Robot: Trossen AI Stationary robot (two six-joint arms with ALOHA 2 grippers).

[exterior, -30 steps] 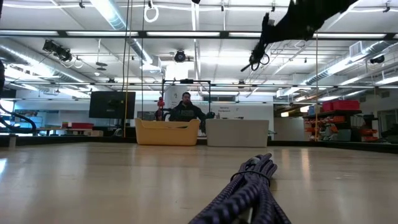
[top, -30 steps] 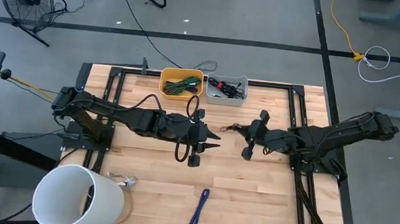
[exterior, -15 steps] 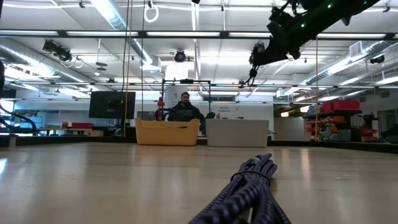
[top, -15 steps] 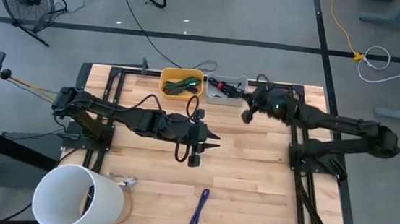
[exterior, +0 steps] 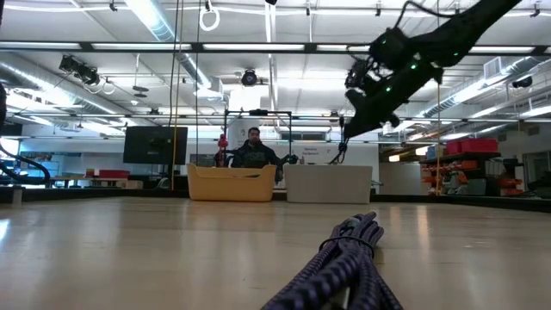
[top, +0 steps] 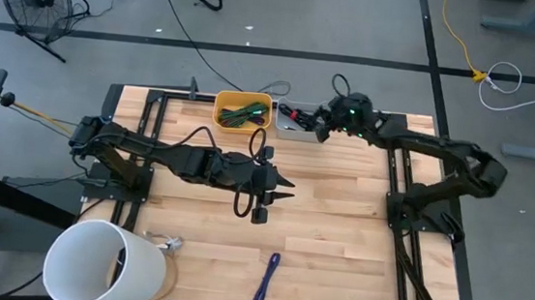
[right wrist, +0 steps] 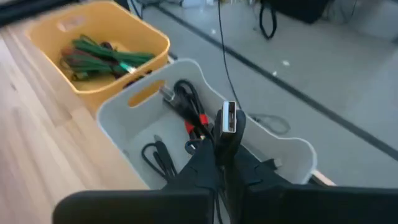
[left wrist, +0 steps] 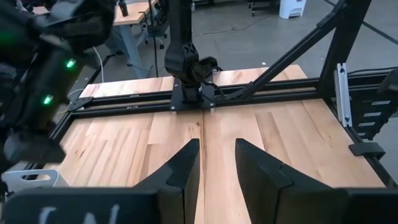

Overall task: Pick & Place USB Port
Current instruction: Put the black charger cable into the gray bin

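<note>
My right gripper (top: pixel 317 127) is shut on a black USB cable (right wrist: pixel 227 127) and hangs over the pale grey bin (top: pixel 301 122) at the table's far edge. The bin holds other black and red cables (right wrist: pixel 186 118). Beside it stands a yellow bin (top: pixel 243 109) with green cables. A blue-purple braided cable (top: pixel 267 278) lies loose near the table's front edge. My left gripper (top: pixel 286 185) hovers open over the table's middle, nothing between its fingers (left wrist: pixel 186 163). My right gripper pinches the black cable between its two fingers (right wrist: pixel 200 167), just behind the metal USB plug (right wrist: pixel 228 117). The plug sticks out beyond the fingertips. The fingers slant down toward the far edge. The cable is lifted clear over the grey bin, its tail hanging below (exterior: pixel 342 148).
A tall white bucket (top: pixel 102 264) stands at the table's near left corner. Black frame rails (top: pixel 396 152) run along the table's sides and far edge. Bare wood lies between the arms. A person (exterior: pixel 256 148) sits in the room beyond the table.
My right gripper has swung from the table's middle toward the far edge, sinking a little and rolling, and now hangs over the grey bin with the black cable still in its shut fingers.
</note>
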